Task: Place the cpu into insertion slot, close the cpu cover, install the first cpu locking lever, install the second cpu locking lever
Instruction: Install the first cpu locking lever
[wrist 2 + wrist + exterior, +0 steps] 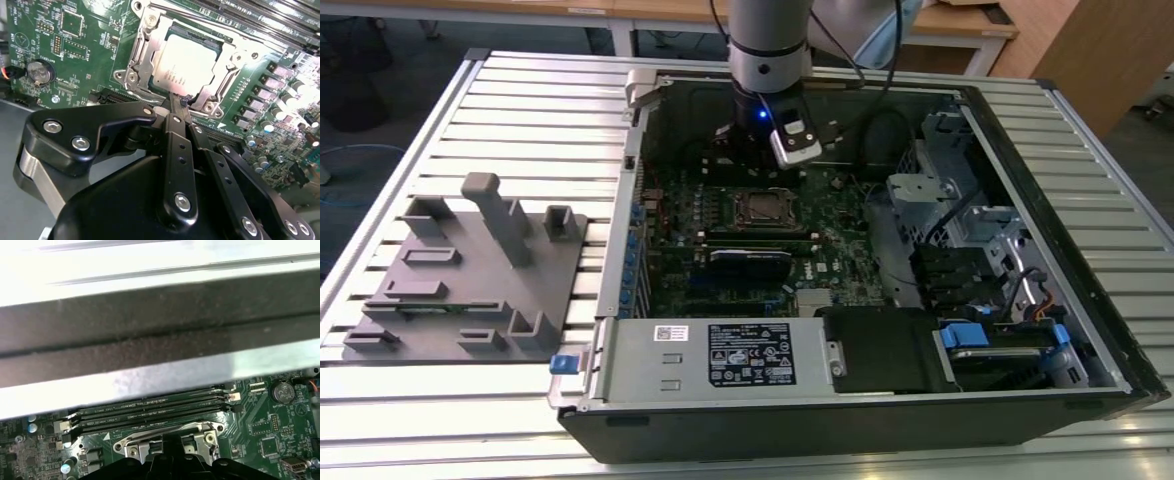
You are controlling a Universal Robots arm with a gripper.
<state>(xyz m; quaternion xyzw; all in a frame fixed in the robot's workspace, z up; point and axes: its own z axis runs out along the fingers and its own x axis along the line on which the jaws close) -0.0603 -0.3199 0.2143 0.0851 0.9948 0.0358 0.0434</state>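
A: How do the jaws stand?

B: In the second wrist view the gripper (178, 102) has its two black fingers (174, 106) pressed together into one narrow tip, clenched with nothing visible between them. The tip sits at the near edge of the insertion slot (145, 65), centre of the frame; whether it touches the metal there I cannot tell.

A: And the cpu?

B: The cpu (187, 62) lies flat in the slot, its silvery top showing through the cut-out of the cpu cover (141, 60), which lies down around it. The levers are hard to make out against the frame.

A: What does the other wrist camera give?

B: The slot's silver rim (170, 440) at the bottom centre, half cut off by the black gripper body, with the long memory slots (150, 410) beyond it.

A: And from outside?

B: The arm (767, 60) reaches down into the open computer case (1067, 300), upper middle of the frame, hiding the jaws. The socket (765, 208) sits just below it on the green motherboard (847, 245). A grey fixture (467, 270) lies on the counter (520, 100) at left.
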